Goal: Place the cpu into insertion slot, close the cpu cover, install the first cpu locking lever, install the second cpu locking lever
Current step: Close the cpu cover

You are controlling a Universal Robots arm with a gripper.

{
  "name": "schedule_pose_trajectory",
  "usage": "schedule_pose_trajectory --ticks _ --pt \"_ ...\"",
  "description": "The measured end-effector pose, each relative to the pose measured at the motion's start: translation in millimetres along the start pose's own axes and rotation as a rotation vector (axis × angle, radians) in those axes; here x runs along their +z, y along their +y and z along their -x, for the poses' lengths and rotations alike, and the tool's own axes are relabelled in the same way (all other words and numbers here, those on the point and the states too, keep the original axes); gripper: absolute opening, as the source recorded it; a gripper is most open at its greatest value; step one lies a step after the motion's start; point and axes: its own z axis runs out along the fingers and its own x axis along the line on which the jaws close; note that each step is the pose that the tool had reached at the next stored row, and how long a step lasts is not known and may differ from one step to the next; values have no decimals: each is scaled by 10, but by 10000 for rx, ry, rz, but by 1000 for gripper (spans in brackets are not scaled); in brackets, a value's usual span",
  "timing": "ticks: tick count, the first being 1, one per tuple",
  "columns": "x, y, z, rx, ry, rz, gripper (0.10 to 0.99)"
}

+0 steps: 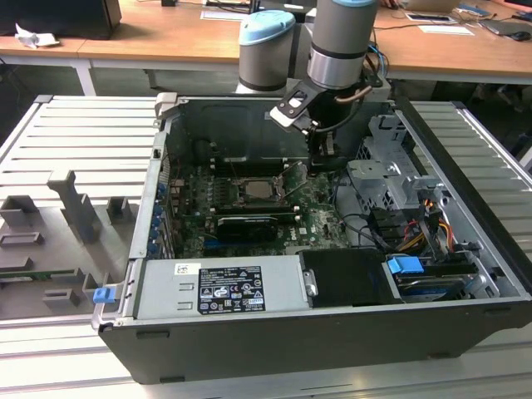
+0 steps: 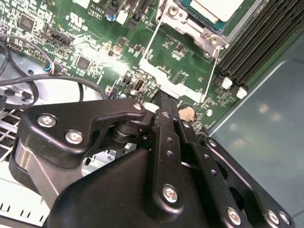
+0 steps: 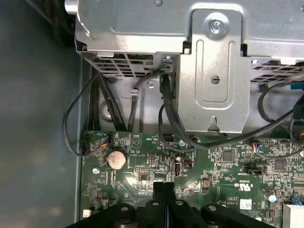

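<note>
Beside the insertion slot (image 2: pixel 176 13), the gripper (image 2: pixel 164 100) is hanging low, fingers pressed together, gripping nothing. The cpu (image 2: pixel 216 6) is sitting in the slot. Risk: tips slipping off the thin wire lever (image 2: pixel 151 40) nearby, scraping the board (image 2: pixel 95 52).

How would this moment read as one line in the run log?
gripper: jaws shut, low over motherboard beside insertion slot | cpu: seated in slot | cpu cover: up
</note>
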Motion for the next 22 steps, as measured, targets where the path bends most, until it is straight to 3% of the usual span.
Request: schedule_pose_trajectory --ticks 5,17,22 --pt "-1 -46 -1 1 -2 -1 106" --pt "-1 -71 -2 1 -1 -1 106" --pt "-3 -134 -4 0 -2 -1 106"
